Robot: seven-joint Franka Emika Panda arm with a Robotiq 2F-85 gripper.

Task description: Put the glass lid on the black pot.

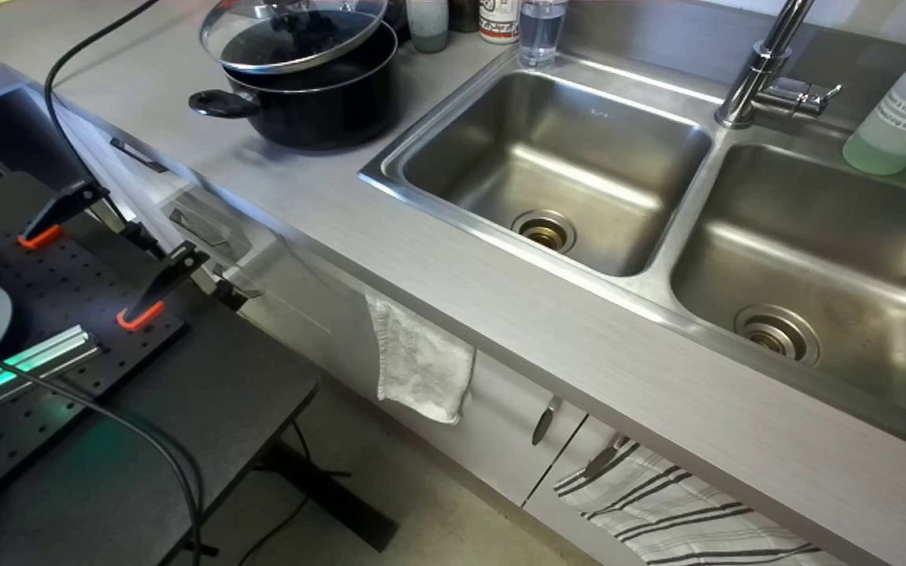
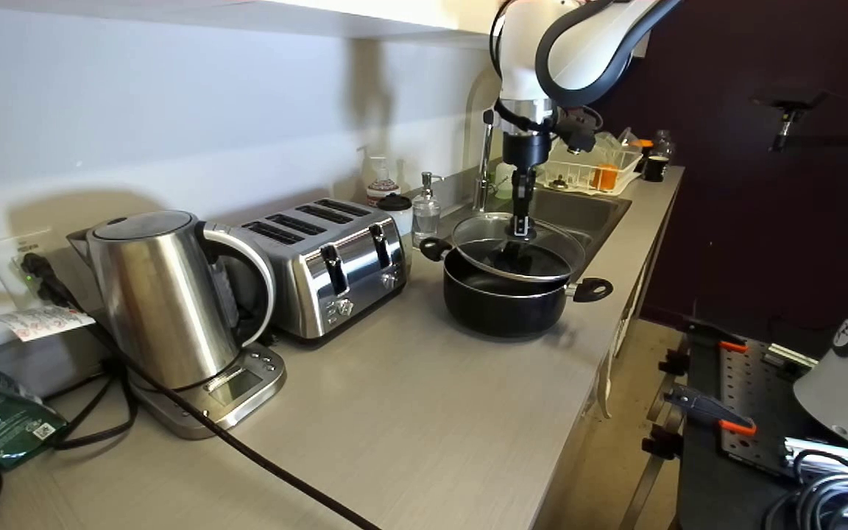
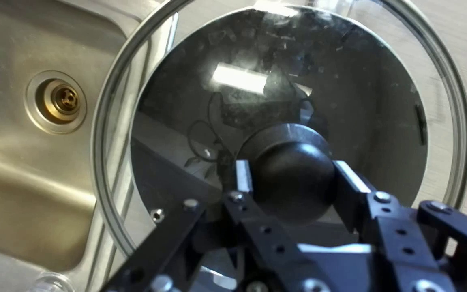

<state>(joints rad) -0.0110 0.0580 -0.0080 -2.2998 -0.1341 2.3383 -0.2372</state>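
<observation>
Glass lid [image 2: 548,258], round, clear, metal-rimmed, hung over wide black two-handled pot [image 2: 501,313], gap showing beneath! Jaws of black gripper [image 3: 297,177] pinched lid's dark knob [image 3: 292,194]. Stainless double sink [image 1: 685,216] sat just beside; one handle [image 2: 592,289] neared front edge of grey counter [image 2: 424,397]; open stretch ran before silver toaster [image 2: 354,276].

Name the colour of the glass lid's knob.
The knob is black, best seen in the wrist view.

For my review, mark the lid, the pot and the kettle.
Lid [image 3: 276,111]: wrist view, on its clear glass.
Pot [image 2: 505,309]: in an exterior view, on its outer wall.
Kettle [image 2: 168,302]: in an exterior view, on its metal body.
</observation>
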